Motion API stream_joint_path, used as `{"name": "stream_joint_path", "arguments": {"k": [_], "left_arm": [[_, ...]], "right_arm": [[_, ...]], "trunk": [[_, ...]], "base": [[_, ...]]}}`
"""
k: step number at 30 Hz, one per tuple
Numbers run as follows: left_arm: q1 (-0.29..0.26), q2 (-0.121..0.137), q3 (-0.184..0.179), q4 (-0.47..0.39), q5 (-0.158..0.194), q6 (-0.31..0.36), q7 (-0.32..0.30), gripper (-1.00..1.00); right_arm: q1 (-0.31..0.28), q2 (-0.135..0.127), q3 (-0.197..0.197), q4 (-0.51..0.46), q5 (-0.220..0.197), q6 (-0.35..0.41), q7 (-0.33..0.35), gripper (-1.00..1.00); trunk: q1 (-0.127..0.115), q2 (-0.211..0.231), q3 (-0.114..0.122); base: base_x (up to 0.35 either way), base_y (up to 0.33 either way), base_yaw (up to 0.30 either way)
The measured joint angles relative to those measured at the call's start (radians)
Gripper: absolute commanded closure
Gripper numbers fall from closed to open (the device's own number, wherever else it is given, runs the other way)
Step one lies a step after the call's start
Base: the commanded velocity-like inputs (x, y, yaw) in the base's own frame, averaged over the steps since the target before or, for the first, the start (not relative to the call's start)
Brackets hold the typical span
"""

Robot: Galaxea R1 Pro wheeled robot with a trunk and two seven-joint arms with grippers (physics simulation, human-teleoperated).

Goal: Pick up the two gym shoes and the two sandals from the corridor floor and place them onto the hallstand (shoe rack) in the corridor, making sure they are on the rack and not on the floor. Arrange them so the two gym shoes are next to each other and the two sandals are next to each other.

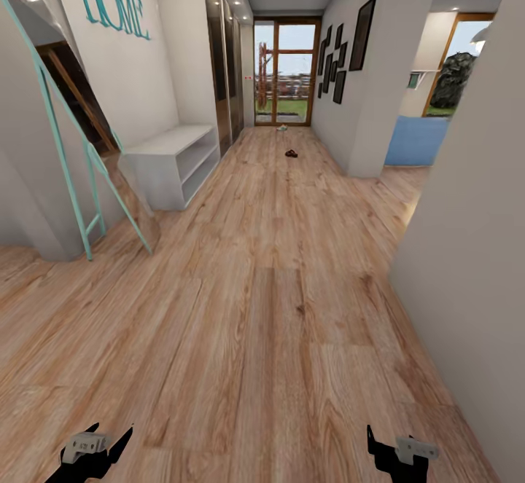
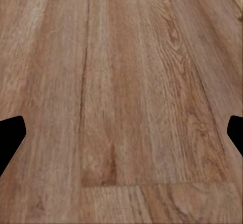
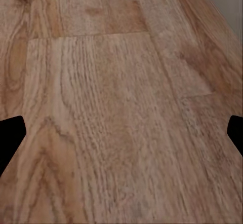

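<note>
Wrist views showed each black claw spread wide and empty, the left claw [image 2: 121, 130] and right claw [image 3: 121, 133] over warm brown wood-grain plank floor [image 1: 277, 308]. Ahead on the left stood the low pale-grey hallstand [image 1: 175, 159]. Far down the corridor lay a small dark brown sandal [image 1: 291, 153] and, beyond it, a pale shoe-like shape [image 1: 281, 128] too small to tell.

Hallstand [image 1: 175, 162] left of corridor floor [image 1: 277, 286]; sandal [image 1: 291, 153] far ahead, gym shoe [image 1: 281, 128] beyond.

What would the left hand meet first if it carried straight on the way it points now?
Judging by the left wrist view, the left hand is open and aimed down at the corridor floor. Bare wood planks would likely come first; nothing else lies in that line, though depth is unclear.
</note>
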Motion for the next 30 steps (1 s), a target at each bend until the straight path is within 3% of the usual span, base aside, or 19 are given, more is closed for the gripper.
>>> {"name": "stream_joint_path", "arguments": {"k": [30], "left_arm": [[0.000,0.000,-0.001,0.007,0.000,0.000,0.000,-1.00]], "right_arm": [[0.000,0.000,0.000,0.000,0.000,0.000,0.000,-1.00]], "trunk": [[0.000,0.000,0.000]], "base": [[0.337,0.001,0.000]]}}
